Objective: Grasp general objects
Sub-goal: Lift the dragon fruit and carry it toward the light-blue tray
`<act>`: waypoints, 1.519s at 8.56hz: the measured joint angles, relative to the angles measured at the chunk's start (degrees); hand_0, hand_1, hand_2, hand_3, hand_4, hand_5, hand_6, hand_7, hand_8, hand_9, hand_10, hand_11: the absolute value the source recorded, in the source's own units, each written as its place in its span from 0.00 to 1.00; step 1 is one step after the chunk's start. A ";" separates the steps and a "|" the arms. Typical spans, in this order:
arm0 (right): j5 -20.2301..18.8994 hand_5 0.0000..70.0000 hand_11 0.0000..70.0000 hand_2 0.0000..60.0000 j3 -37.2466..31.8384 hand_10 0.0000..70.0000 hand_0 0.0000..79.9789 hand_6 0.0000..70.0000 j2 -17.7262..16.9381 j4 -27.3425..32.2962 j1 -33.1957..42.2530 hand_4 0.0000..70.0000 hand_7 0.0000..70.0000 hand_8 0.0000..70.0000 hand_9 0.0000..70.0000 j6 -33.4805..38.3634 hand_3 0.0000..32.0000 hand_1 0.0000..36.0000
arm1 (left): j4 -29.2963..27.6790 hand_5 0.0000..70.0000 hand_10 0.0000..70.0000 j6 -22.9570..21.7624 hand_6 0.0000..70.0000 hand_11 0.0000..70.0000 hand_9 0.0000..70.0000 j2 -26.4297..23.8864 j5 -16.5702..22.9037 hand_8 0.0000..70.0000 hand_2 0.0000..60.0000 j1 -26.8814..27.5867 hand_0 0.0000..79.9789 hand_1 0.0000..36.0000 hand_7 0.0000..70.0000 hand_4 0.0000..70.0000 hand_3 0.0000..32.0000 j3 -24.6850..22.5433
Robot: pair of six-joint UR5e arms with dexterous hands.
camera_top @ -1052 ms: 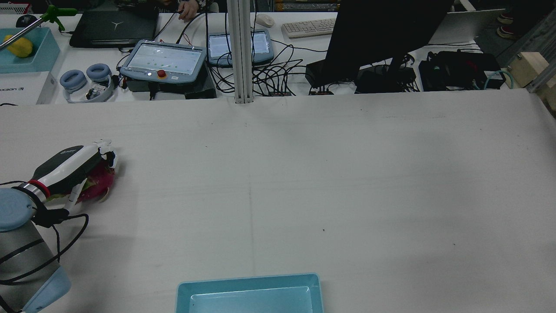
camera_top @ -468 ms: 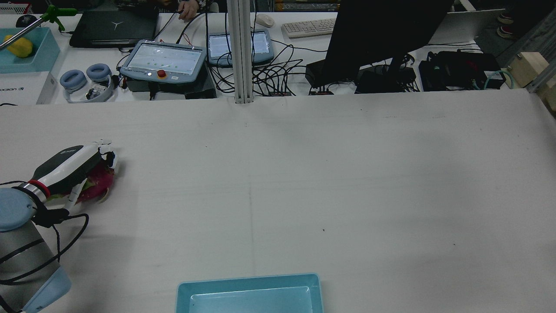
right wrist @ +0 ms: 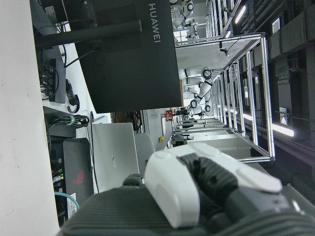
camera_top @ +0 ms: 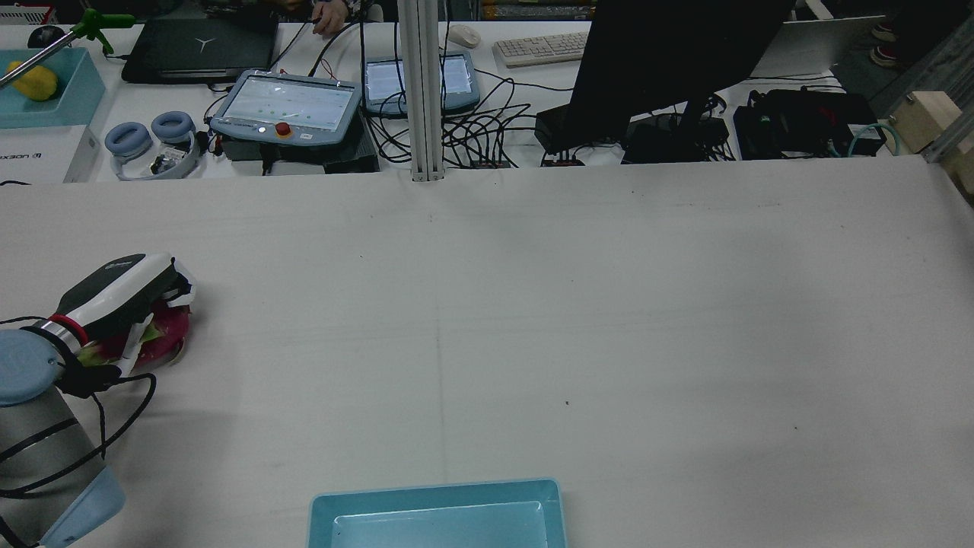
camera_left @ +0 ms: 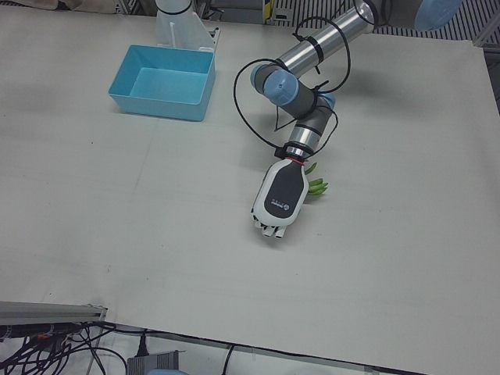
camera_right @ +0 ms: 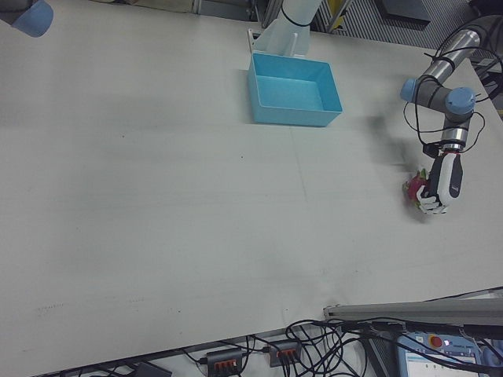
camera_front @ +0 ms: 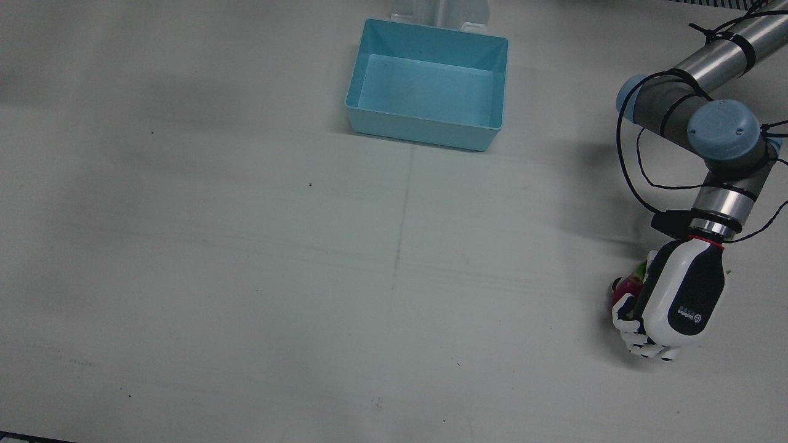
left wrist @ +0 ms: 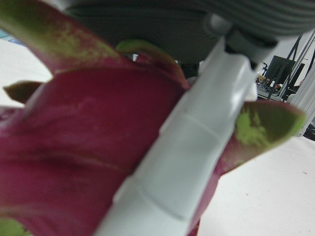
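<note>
A pink dragon fruit with green scales (camera_top: 166, 335) lies on the white table at its left side. My left hand (camera_top: 122, 293) lies over it, fingers curled down around its far end. The front view shows the hand (camera_front: 674, 301) covering the fruit (camera_front: 627, 287), with only a pink edge showing. The left hand view is filled by the fruit (left wrist: 74, 162) with a white finger (left wrist: 182, 167) pressed across it. In the left-front view only green scales (camera_left: 317, 186) stick out beside the hand (camera_left: 281, 199). My right hand (right wrist: 197, 191) shows only in its own view, away from the table.
An empty light-blue bin (camera_front: 425, 132) stands at the table's near-robot edge, mid-table, also in the rear view (camera_top: 319, 508). Beyond the far edge are teach pendants (camera_top: 285, 103), cables and a black monitor (camera_top: 670, 53).
My left hand's fingers have curled down tighter over the dragon fruit. The fruit has shifted slightly toward the arm.
</note>
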 measured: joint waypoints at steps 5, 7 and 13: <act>0.00 0.00 0.00 0.00 0.15 0.00 0.00 0.00 0.05 -0.02 0.04 0.00 0.00 0.00 0.00 -0.05 0.00 0.00 | 11.44 1.00 1.00 -0.17 1.00 1.00 1.00 -0.46 0.23 1.00 1.00 -0.11 1.00 1.00 1.00 1.00 0.00 -15.31; 0.00 0.00 0.00 0.00 0.17 0.00 0.00 0.00 0.03 0.00 0.03 0.00 0.00 0.00 0.00 -0.06 0.00 0.00 | 17.58 1.00 1.00 0.12 1.00 1.00 1.00 -5.15 3.15 1.00 1.00 0.36 1.00 1.00 1.00 1.00 0.00 -20.63; 0.00 0.00 0.00 0.00 0.17 0.00 0.00 0.00 0.00 0.00 0.03 0.00 0.00 0.00 0.00 -0.06 0.00 0.00 | 19.38 1.00 1.00 0.47 1.00 1.00 1.00 -20.22 14.47 1.00 1.00 11.26 1.00 1.00 1.00 1.00 0.00 -25.12</act>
